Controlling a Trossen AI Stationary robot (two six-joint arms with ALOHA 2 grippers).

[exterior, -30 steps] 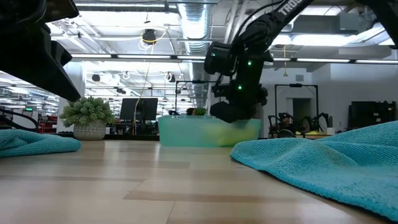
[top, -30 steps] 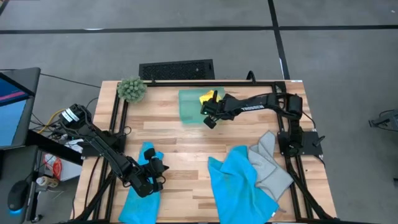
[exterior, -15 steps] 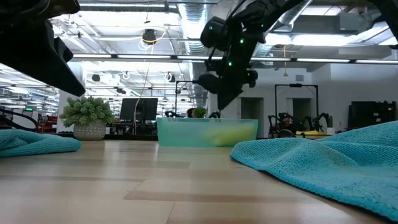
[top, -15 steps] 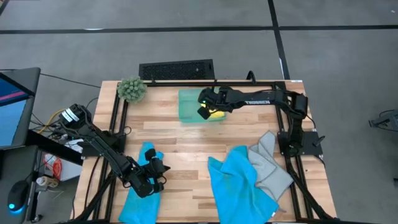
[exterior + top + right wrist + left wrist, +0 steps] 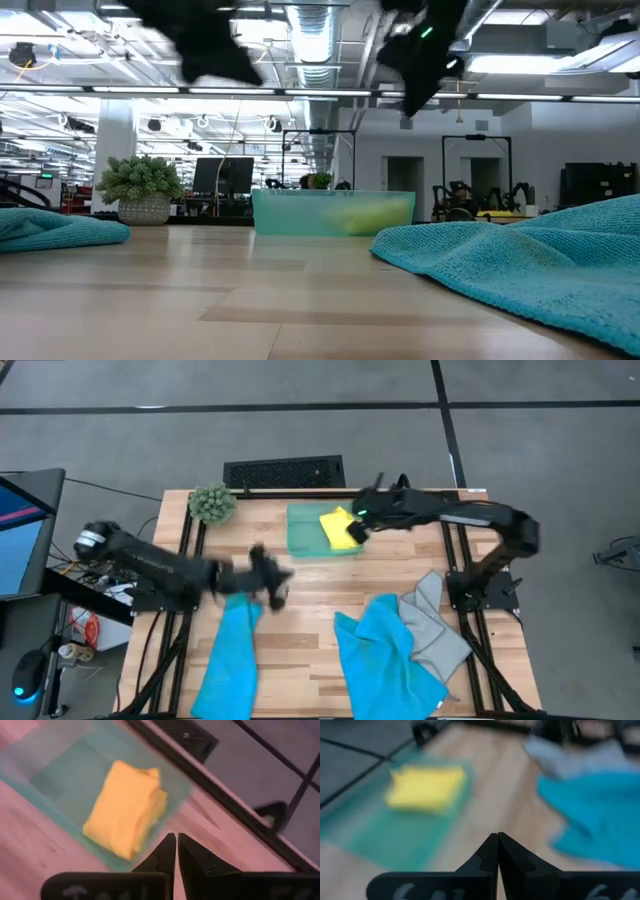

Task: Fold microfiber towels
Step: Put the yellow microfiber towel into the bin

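Hovering right of teal tray, right gripper, fingers together, empty; folded yellow towel inside tray. Left gripper, centre frame, shut, empty; blue towel on table. Second blue towel, grey towel lower right, unfolded. Next: left gripper to yellow towel in tray.

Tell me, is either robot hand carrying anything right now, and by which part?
The left hand is shut on nothing; the long bright blue microfiber towel lies on the table. The right hand holds nothing; the folded yellow microfiber towel lies in the translucent teal-green tray.

Both arms raised, left tool and right tool closed.
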